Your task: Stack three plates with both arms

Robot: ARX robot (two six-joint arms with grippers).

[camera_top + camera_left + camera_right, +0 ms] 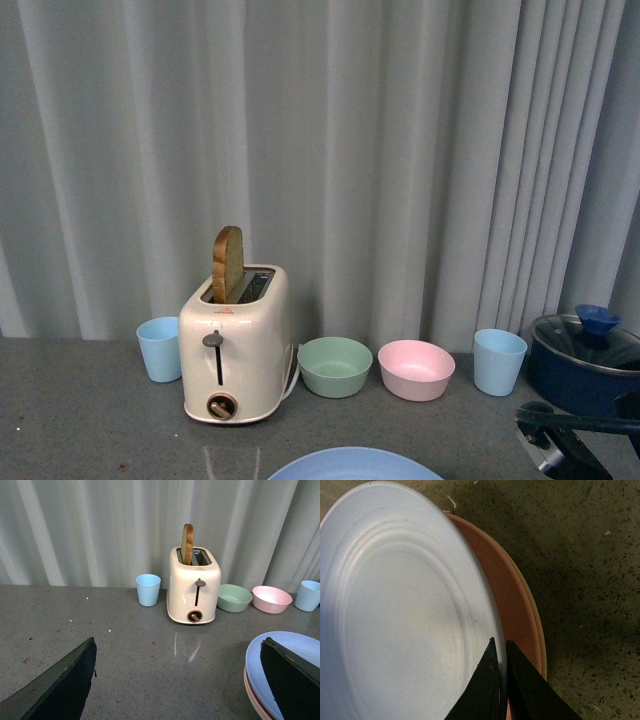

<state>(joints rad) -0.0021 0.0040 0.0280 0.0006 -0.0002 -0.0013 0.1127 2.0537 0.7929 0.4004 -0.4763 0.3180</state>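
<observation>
Front view: only the far rim of the blue plate (355,463) is seen at the bottom edge, on the grey counter (90,410). Behind it a toaster (235,345) with a slice of toast (228,262) is flanked by two blue cups, with a green bowl (334,365) and a pink bowl (416,368) between toaster and right cup. A blue pot (585,360) stands at the right. A dark gripper can be made out at the lower right, in front of the pot.

Left wrist view: the left gripper (180,690) is shown with its fingers spread wide, holding nothing. The blue plate (287,672) lies on top of a pink plate (252,697), whose rim shows beneath it; the stack sits by the right-hand finger, which overlaps its rim in the picture. Contact cannot be told.

Right wrist view: the right gripper (501,672) is seen with its fingers pressed nearly together on the rim of the blue plate (395,615). The plate is probably gripped at its edge so that it can be set down squarely on the stack. Beneath it the pink plate (507,595) is offset to one side, and a further, paler rim shows under that, so the stack is judged nearly complete, with the top plate not yet released.
</observation>
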